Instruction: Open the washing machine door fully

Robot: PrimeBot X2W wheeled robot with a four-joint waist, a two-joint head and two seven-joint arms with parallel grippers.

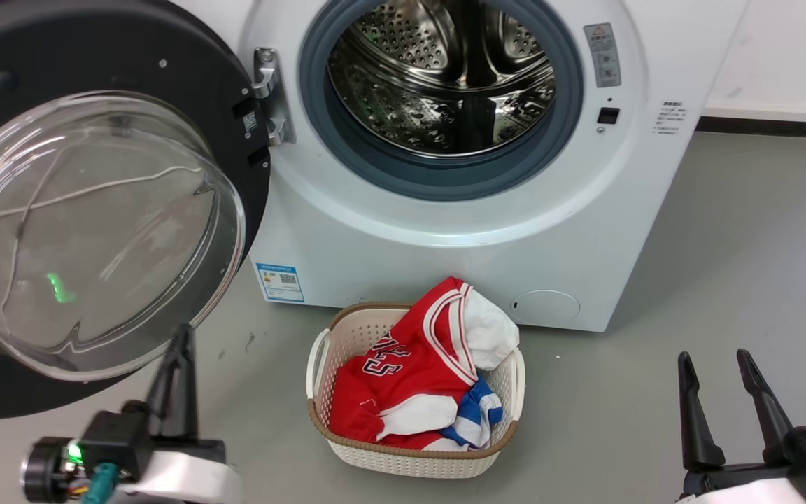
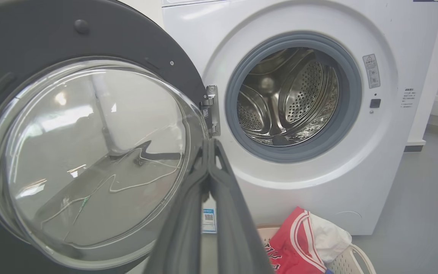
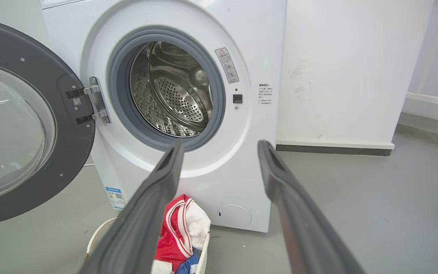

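Note:
The washing machine (image 1: 459,231) (image 2: 318,182) (image 3: 253,45) is a white front-loader with a grey gasket around its bare steel drum (image 1: 441,77). Its washing machine door (image 1: 88,210) (image 2: 82,152) (image 3: 25,129), a glossy black disc with a bulging clear glass bowl, hangs swung wide out to the left on its hinge (image 1: 268,94). My left gripper (image 1: 180,336) (image 2: 208,144) is shut, empty, with its tips just below the glass bowl's lower right rim. At the lower right my right gripper (image 1: 714,360) (image 3: 221,146) stands open with nothing between its fingers, well apart from the machine.
A white woven laundry basket (image 1: 347,336) with red, white and blue clothes (image 1: 417,364) stands on the grey floor before the machine, between my two arms. A white wall with dark skirting (image 3: 333,148) runs to the machine's right. A white cable shows through the door glass.

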